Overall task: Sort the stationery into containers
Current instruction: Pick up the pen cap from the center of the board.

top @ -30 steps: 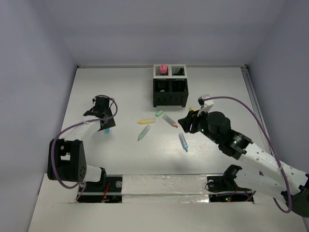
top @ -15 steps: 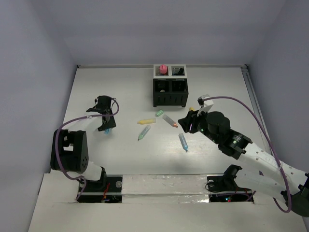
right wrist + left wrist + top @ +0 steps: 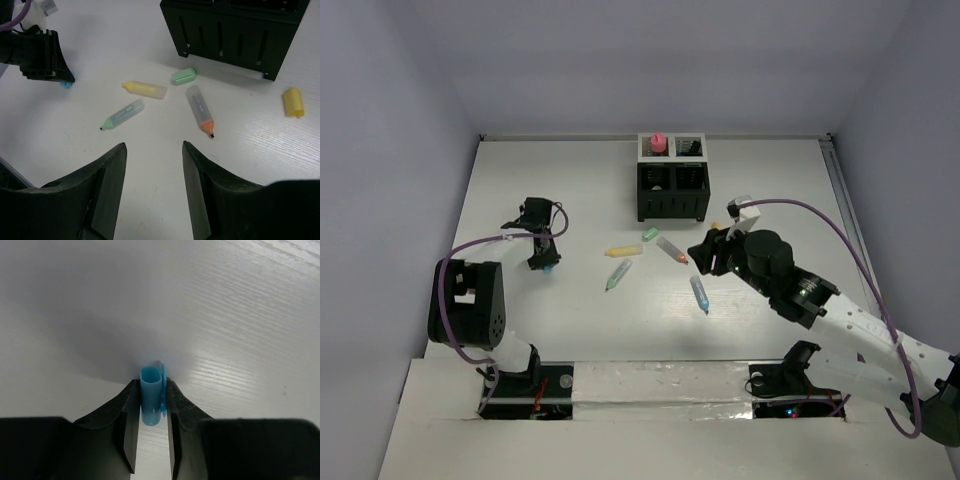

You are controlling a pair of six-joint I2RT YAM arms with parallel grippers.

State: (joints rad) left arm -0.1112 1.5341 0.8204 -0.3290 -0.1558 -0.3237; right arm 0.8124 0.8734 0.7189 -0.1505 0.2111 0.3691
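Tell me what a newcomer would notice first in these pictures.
The left fingers pinch a light blue cap at the table's left side. Mid-table, a yellow marker, an orange-tipped marker and others lie scattered, with the right fingers open beside them. Behind stands the mesh organizer, a pink tube poking from its far-left compartment.

Place: robot lab test cell
Enclosure: plain pale lilac walls (image 3: 650,60) on three sides
Surface: white wood-grain table (image 3: 570,180)
Wiring: loose purple cables (image 3: 795,203)
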